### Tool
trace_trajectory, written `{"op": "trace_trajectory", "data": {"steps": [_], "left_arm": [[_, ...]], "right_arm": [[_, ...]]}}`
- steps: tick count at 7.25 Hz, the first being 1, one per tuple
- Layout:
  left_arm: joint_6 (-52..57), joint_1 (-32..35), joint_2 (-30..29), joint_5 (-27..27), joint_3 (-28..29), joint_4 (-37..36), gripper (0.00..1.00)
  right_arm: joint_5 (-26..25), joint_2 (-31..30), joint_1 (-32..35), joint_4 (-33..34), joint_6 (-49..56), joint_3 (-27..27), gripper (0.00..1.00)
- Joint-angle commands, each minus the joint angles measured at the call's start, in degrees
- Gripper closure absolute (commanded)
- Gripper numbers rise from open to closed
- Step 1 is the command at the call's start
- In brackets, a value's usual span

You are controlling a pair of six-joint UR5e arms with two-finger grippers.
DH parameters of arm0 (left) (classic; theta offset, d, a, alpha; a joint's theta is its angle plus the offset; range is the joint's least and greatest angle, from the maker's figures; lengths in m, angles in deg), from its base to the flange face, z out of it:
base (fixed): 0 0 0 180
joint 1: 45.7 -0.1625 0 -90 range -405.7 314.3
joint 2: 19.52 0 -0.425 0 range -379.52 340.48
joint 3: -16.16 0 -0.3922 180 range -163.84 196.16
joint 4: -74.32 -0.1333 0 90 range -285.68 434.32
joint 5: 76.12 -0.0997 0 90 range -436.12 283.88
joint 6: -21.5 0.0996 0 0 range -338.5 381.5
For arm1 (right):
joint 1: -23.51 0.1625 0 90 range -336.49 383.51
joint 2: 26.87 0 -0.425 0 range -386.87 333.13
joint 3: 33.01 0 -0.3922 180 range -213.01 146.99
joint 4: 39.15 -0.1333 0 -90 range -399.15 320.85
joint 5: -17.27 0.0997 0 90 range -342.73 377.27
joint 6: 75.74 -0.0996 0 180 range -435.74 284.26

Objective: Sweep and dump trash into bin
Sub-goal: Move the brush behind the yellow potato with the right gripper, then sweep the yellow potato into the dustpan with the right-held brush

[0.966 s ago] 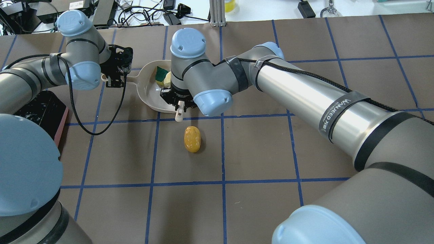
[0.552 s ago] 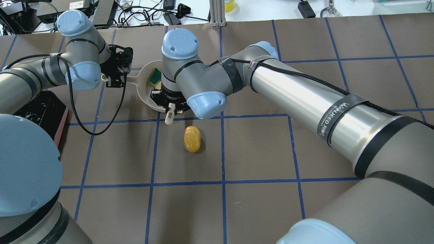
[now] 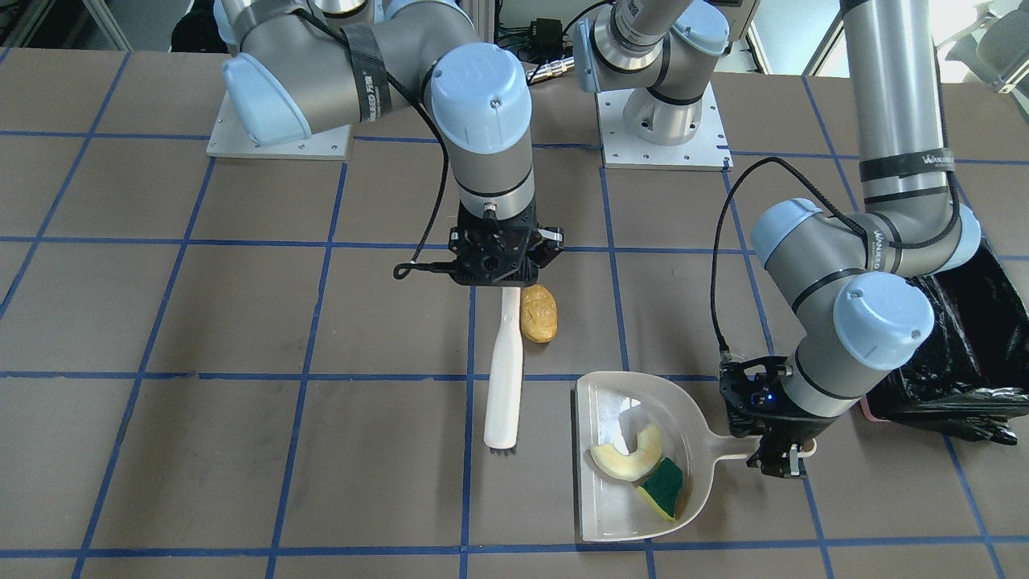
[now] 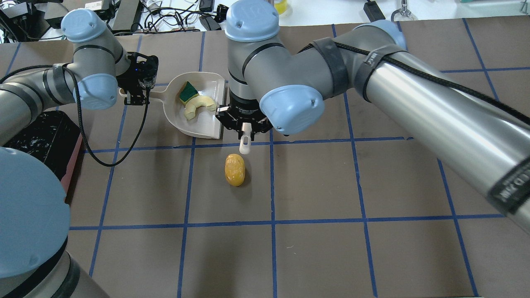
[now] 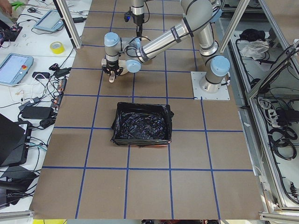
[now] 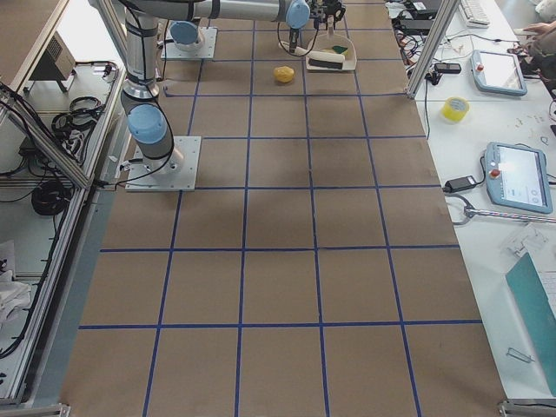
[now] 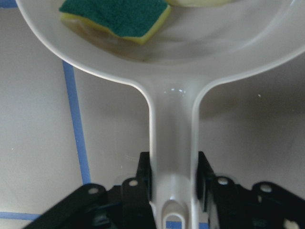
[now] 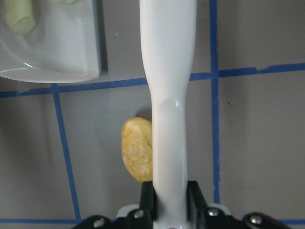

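The right gripper (image 3: 505,277) clamps a white plastic brush (image 3: 504,378), the tan oval lump (image 3: 539,314) just beside its jaws. The left gripper (image 3: 776,460) clamps a pale grey plastic dustpan (image 3: 611,515).

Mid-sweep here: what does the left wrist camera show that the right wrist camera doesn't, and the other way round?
Left wrist only: the sponge wedge in the dustpan, and the left gripper shut on the pan's handle. Right wrist only: the right gripper shut on the brush, and the potato-like lump on the table, outside the pan. Both: part of the dustpan, a bit of the pale crescent inside it, blue tape lines.
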Motion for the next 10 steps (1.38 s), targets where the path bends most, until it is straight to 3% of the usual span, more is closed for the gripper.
{"op": "trace_trajectory", "data": {"steps": [1,3,5,6,10], "left_arm": [[5.4,-2.2,8.6,0.0,-9.8,0.0,1.0],[5.3,-2.7,20.1,-0.3,-22.5,-1.0,1.0],[5.7,-3.1,27.0,-0.3,-32.2,-4.5,1.0],[5.6,-3.9,27.4,-0.4,-35.4,-9.4,1.0],[5.0,-3.5,25.3,-1.1,-35.4,-9.6,1.0]], "right_arm": [[-2.2,-9.9,0.3,-1.6,0.4,13.2,1.0],[-2.3,-15.0,2.7,6.6,-1.7,24.8,1.0],[-2.2,-11.9,6.7,12.7,-6.7,25.3,1.0],[-2.0,-9.7,9.9,15.9,-7.2,25.5,1.0],[-0.2,-5.5,11.1,21.7,-10.3,25.3,1.0]]}}
